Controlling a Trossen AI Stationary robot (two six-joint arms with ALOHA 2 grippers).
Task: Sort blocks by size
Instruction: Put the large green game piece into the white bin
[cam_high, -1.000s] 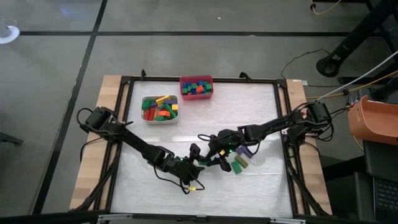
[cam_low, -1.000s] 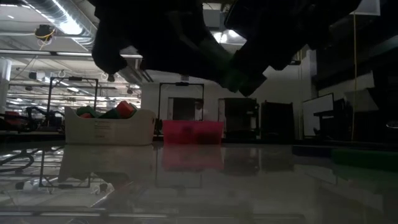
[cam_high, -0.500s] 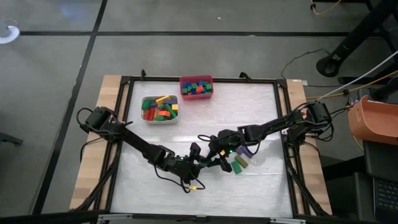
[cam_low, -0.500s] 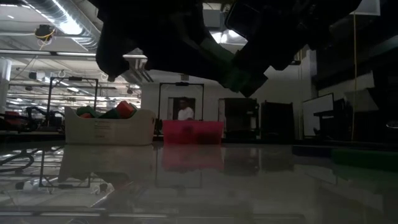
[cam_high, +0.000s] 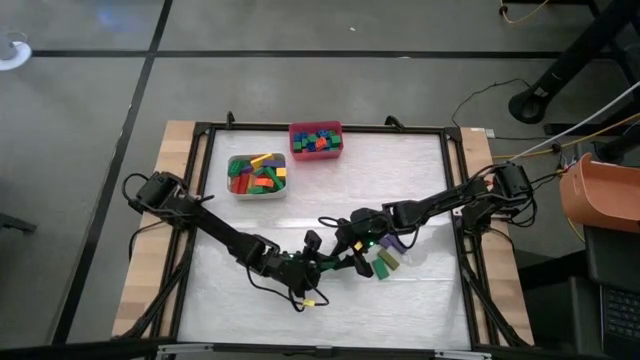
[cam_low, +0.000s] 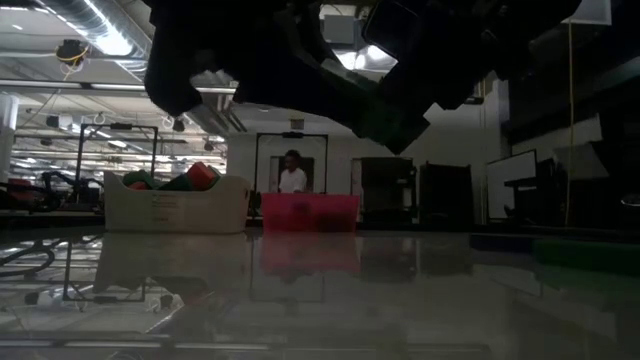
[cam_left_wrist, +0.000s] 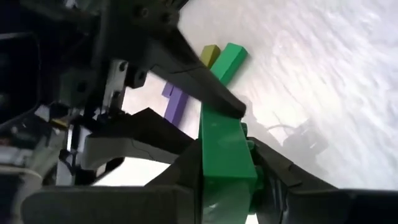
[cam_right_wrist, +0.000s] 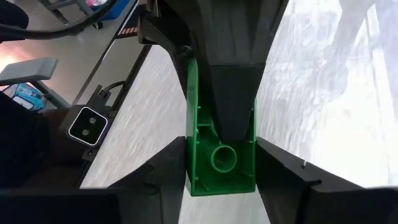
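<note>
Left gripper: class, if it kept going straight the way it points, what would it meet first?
Probably the right gripper, facing it fingertip to fingertip; the left gripper shares the long green block with it. Depth is unclear.

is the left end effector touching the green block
Touching: left wrist view shows the left end effector fingers pressed on both sides of the green block.

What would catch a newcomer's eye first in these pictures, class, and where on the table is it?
First, the two dark arms meeting near the table's front middle, where the left gripper and the right gripper both clamp one long green block between them. Next, the loose blocks lying just right of that meeting point. At the back stand the white bin and the red bin, both holding coloured blocks.
</note>
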